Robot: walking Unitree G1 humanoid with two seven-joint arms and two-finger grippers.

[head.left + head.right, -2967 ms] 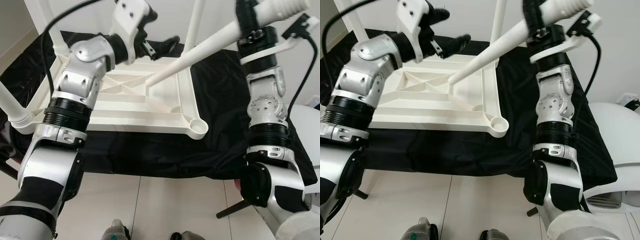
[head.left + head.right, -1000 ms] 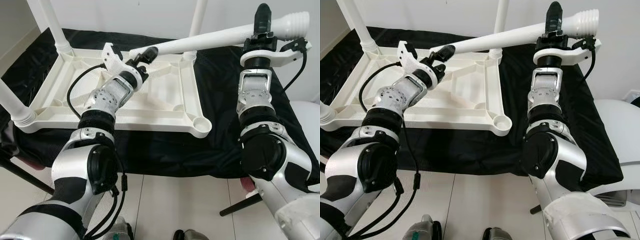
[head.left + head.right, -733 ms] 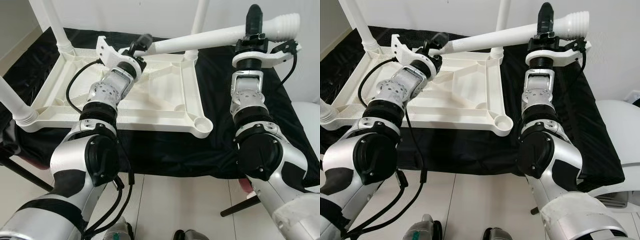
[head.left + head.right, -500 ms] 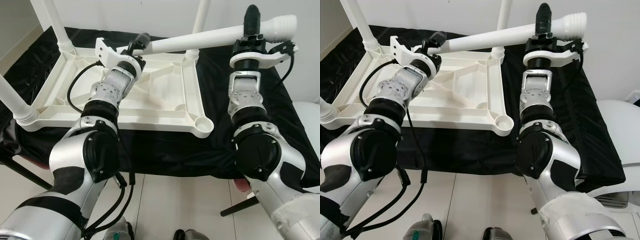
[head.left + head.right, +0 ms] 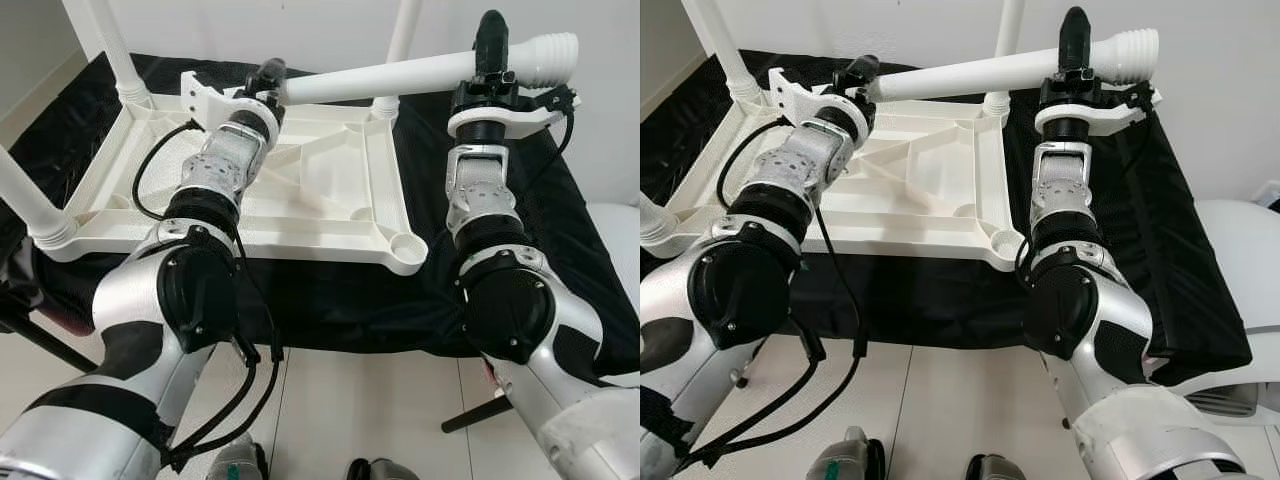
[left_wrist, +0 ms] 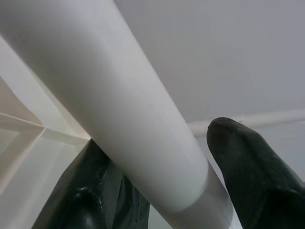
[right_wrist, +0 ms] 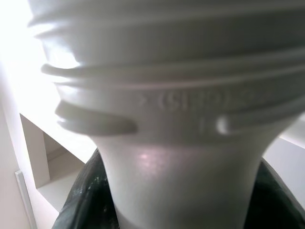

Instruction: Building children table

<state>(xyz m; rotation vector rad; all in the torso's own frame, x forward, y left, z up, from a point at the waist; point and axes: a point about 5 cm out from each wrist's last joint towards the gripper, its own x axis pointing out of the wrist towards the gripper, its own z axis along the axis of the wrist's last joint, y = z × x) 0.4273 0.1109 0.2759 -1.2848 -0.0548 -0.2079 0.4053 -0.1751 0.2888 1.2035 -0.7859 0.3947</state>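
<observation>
Both grippers are clamping one loose white table leg (image 5: 400,75) across the upper frame: left gripper (image 5: 268,78) at its plain end, right gripper (image 5: 490,45) beside its threaded end, above the upturned tabletop (image 5: 300,200).

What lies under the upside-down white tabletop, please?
The tabletop rests on a black cloth that spreads past it toward the robot and to its right. What supports the cloth is hidden; only two dark legs poke out below onto the tiled floor.

Raised moulded marks on threaded end of leg (image 7: 190,102), right wrist view, too blurred to read; no other text legible
</observation>
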